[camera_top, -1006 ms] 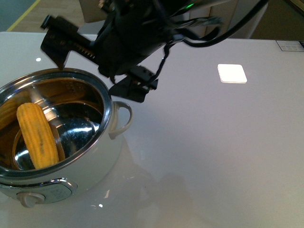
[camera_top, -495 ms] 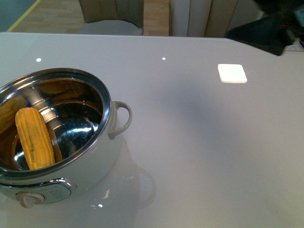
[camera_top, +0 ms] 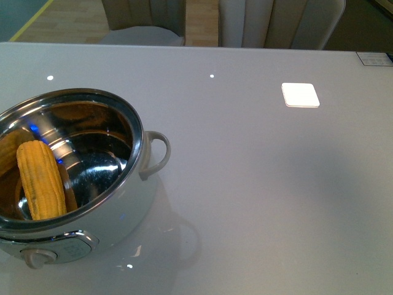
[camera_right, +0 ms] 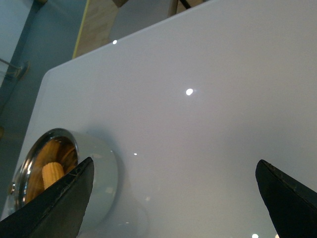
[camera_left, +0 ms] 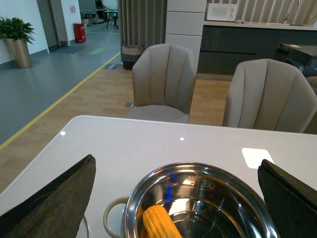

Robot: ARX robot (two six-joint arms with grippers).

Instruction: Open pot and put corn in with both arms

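The pot [camera_top: 138, 144] stands open at the table's front left, white outside and steel inside, with a loop handle [camera_top: 161, 153] and a beige knob [camera_top: 35, 258]. The yellow corn [camera_top: 40, 179] lies inside it, leaning on the left wall. No arm shows in the front view. In the left wrist view my left gripper [camera_left: 177, 161] is open above the pot [camera_left: 198, 169], with the corn [camera_left: 161, 223] below and between its fingers [camera_left: 59, 198]. My right gripper [camera_right: 174, 162] is open over bare table, off to the side of the pot [camera_right: 99, 173] and the corn [camera_right: 52, 174].
A bright white square [camera_top: 300, 94] lies on the table at the back right, and a label [camera_top: 374, 58] sits at the far right edge. Two beige chairs [camera_left: 166, 79] [camera_left: 270, 94] stand beyond the far edge. A thin curved rim [camera_left: 85, 225] shows beside the pot.
A black arm that hung over the pot's far rim swung off to the right and left the front view. The corn slid slightly lower and to the left inside the pot.
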